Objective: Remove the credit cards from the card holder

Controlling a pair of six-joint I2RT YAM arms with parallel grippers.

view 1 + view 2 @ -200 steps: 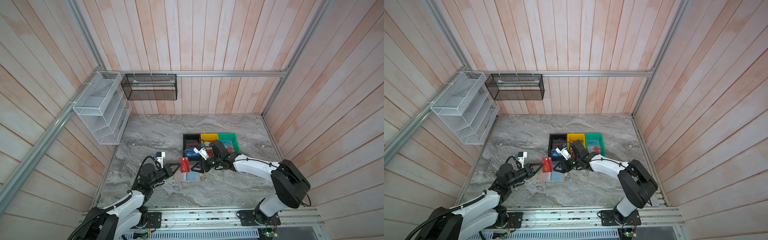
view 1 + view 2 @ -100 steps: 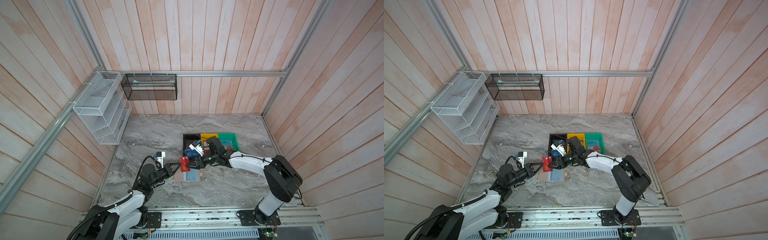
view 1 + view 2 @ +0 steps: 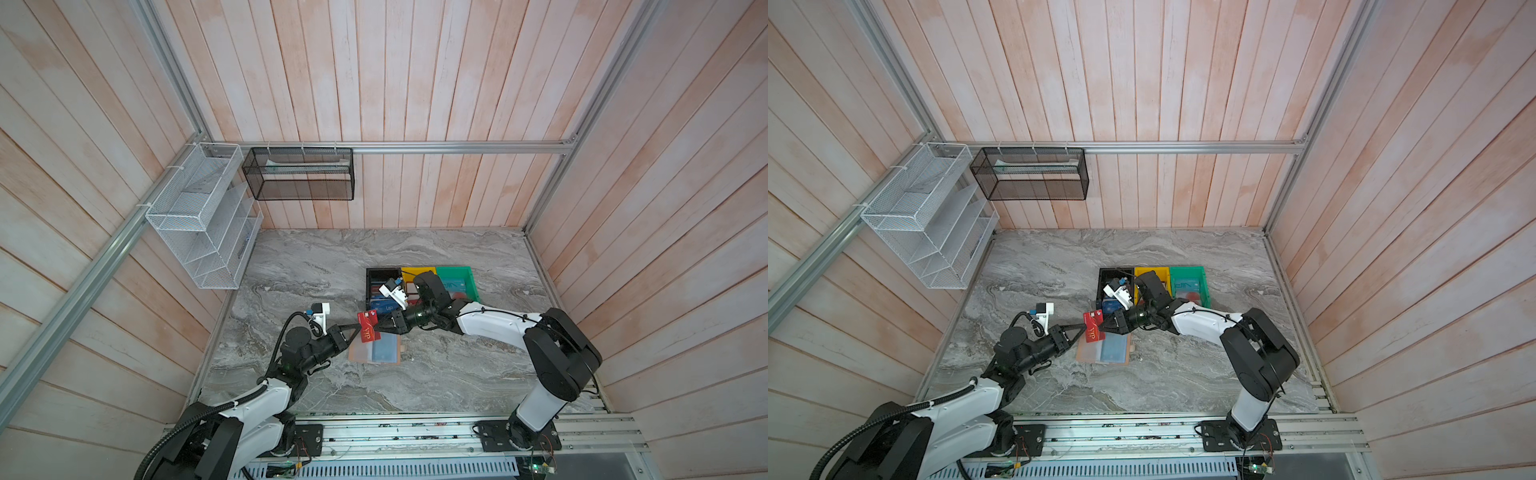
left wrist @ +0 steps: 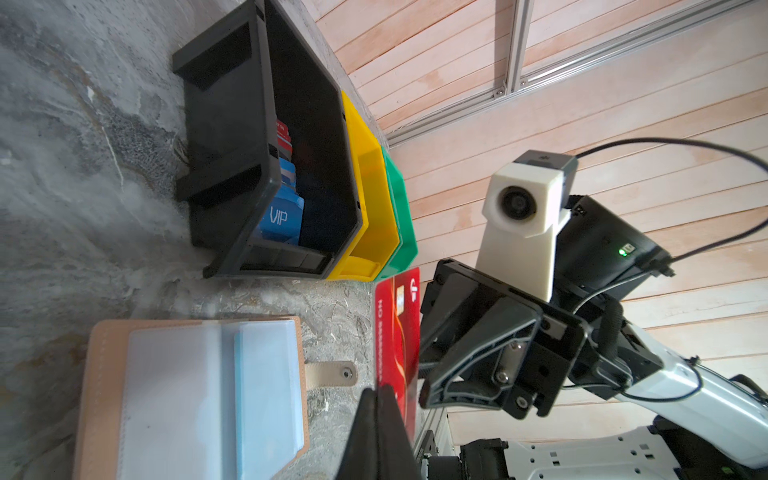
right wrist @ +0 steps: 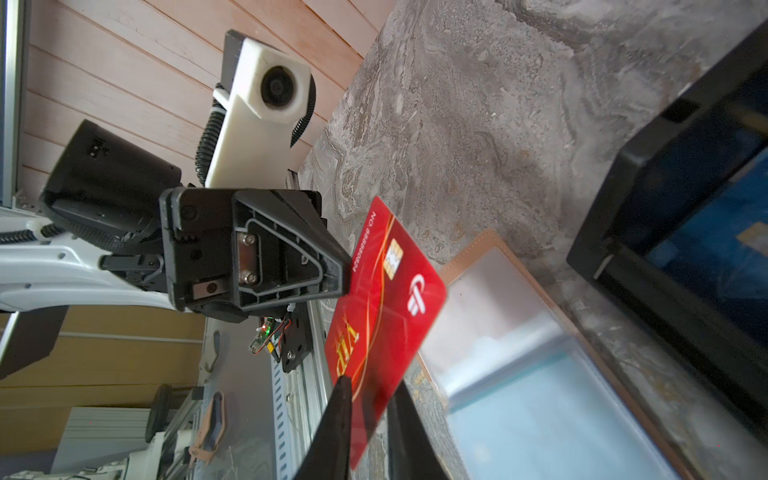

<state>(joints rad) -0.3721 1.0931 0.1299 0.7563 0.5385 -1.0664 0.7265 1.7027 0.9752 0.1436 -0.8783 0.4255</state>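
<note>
Pale wooden planks wall in this booth on three sides, with wire racks hung on them, and below is a grey marbled tabletop (image 3: 457, 374). A row of black (image 3: 374, 272), yellow (image 3: 417, 271) and green (image 3: 457, 271) bins stands near its middle. Blue "VIP" cards (image 4: 280, 216) already lie in the black one.

Just in front of the black bin, toward the tabletop's front edge, the card holder (image 3: 376, 352) lies open and flat with its bluish sleeves facing up. I can't tell whether any cards are left in them.

A red card (image 3: 367, 328) hangs in the air above the holder's left half, touching neither it nor the tabletop. The left gripper (image 4: 380, 388) is clamped tight on one edge. The right gripper (image 5: 368, 386) has a finger on each side of the end printed "VIP". From where I stand I can't say whether it has pinched the card yet.

To my eye the card is very light, thin and stiff with a little spring in it. It is also glossy, so probably slick. The sensible hold is a pinch on the flat faces just inside an edge, well clear of the other gripper. It looks like a hand-over. If the left lets go before the right has truly bitten, I'd expect the card to slide out and drop onto the holder.
</note>
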